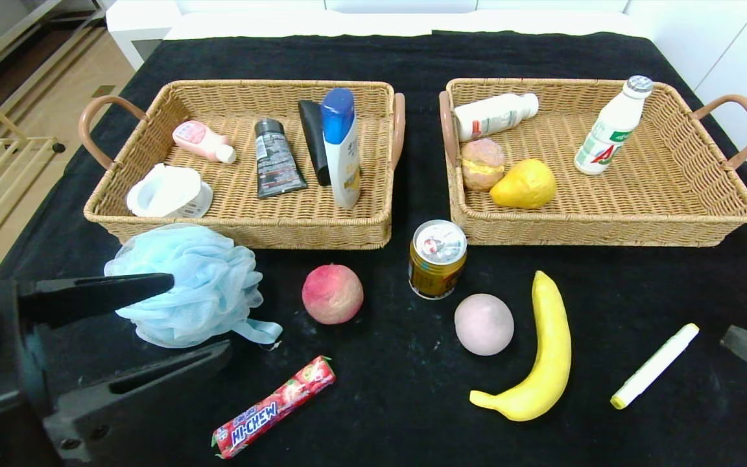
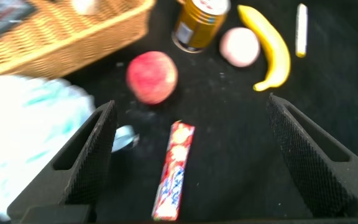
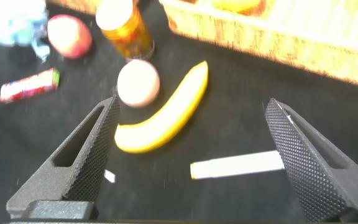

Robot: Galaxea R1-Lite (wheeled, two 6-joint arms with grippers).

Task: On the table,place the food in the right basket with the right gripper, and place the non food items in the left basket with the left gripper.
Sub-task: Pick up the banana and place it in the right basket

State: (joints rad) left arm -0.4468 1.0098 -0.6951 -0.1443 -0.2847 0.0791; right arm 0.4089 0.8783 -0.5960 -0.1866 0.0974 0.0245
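Head view shows the sorting half done, which explains the layout. The left basket (image 1: 114, 214) in the upper left already holds toiletries: tubes, a blue-capped bottle and a white tub. The right basket (image 1: 607, 230) in the upper right holds two drink bottles, a bun and a yellow pear. Still loose on the black table (image 1: 399, 402) across the lower half are the blue bath puff (image 1: 198, 279), peach (image 1: 332, 294), can (image 1: 437, 258), pale round fruit (image 1: 484, 323), banana (image 1: 545, 350), Hi-Chew candy (image 1: 274, 407) and white marker (image 1: 654, 366).

The left gripper (image 1: 166, 318) sits at lower left with its jaws spread wide and empty, just beside the puff. That is probably because the puff is the nearest non-food item for its basket. The right gripper (image 3: 191, 155) shows only at the right edge, its jaws likewise wide apart and holding nothing. In the right wrist view it hangs above the banana and marker, well placed for food.
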